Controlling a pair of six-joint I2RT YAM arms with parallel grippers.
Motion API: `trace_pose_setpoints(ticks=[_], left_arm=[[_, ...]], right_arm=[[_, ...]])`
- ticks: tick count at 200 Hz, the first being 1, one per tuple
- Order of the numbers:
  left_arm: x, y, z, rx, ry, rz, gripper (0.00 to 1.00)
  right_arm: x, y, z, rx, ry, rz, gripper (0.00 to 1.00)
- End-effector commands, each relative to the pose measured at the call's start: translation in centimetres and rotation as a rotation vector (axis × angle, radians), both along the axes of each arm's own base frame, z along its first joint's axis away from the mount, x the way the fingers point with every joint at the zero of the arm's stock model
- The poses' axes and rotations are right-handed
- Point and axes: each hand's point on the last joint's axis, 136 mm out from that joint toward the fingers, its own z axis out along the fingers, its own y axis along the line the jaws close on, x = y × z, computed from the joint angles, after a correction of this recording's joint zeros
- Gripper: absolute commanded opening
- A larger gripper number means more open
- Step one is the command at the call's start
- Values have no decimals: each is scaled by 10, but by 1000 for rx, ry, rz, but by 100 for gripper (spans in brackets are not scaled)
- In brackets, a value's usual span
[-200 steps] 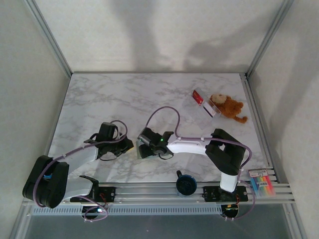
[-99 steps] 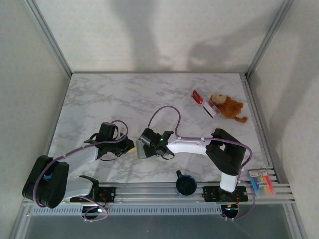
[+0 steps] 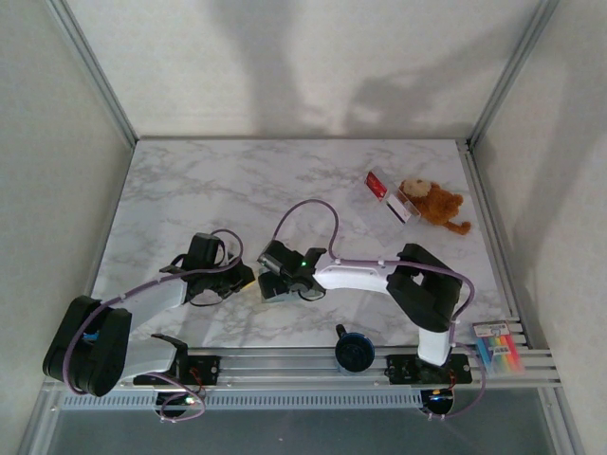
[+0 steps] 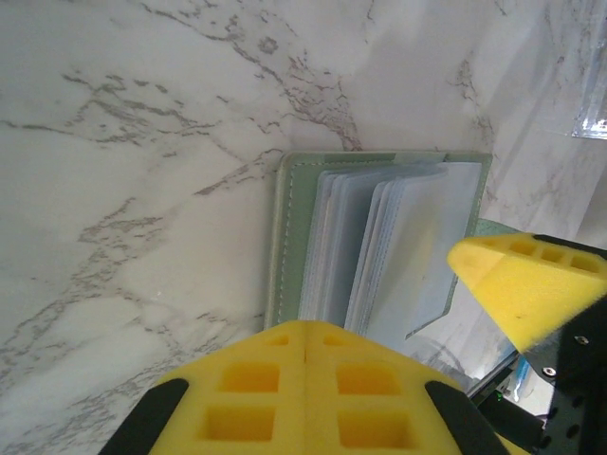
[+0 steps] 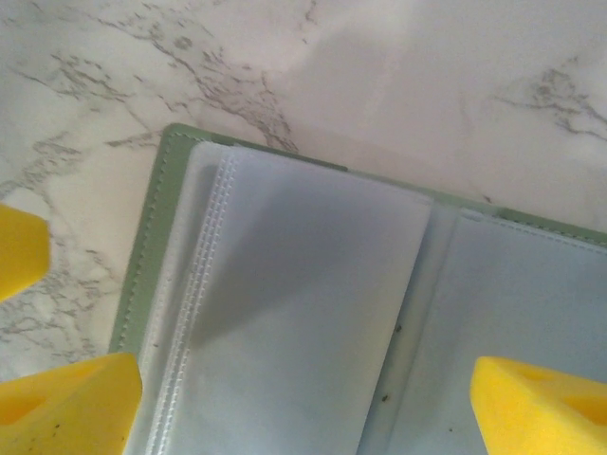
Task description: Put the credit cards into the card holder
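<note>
Two credit cards, the red card (image 3: 377, 184) and the white card (image 3: 406, 210), lie well away from the right gripper (image 5: 303, 408), off beyond its right side and just beside the plush toy (image 3: 438, 204). Your right arm is the nearer one. Their long edges run slantwise, roughly end to end. The card holder (image 4: 379, 237) lies open directly beneath that gripper, whose pads stand wide apart with the fold between them. The left gripper (image 4: 308, 384), pads pressed together with nothing seen between them, sits at the holder's edge. The clear sleeves (image 5: 303, 313) look empty, so I judge neither card is loaded yet.
</note>
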Motion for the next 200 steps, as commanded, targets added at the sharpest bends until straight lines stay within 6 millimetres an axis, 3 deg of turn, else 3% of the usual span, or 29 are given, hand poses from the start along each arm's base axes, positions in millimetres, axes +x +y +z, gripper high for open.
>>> trace_pose_setpoints(ticks=[1, 32, 82, 138, 200], left_arm=[[-3, 4, -3, 3, 0, 10, 3], [-4, 4, -5, 6, 6, 1, 3], [-6, 1, 0, -6, 0, -17, 3], [1, -17, 19, -61, -51, -47, 3], [13, -54, 47, -128, -115, -99, 2]], right_arm=[[-3, -4, -8, -54, 2, 5, 90], [0, -19, -16, -119, -18, -32, 88], [4, -35, -5, -141, -63, -64, 79], [10, -58, 3, -206, -116, -114, 75], [14, -80, 17, -176, -156, -194, 74]])
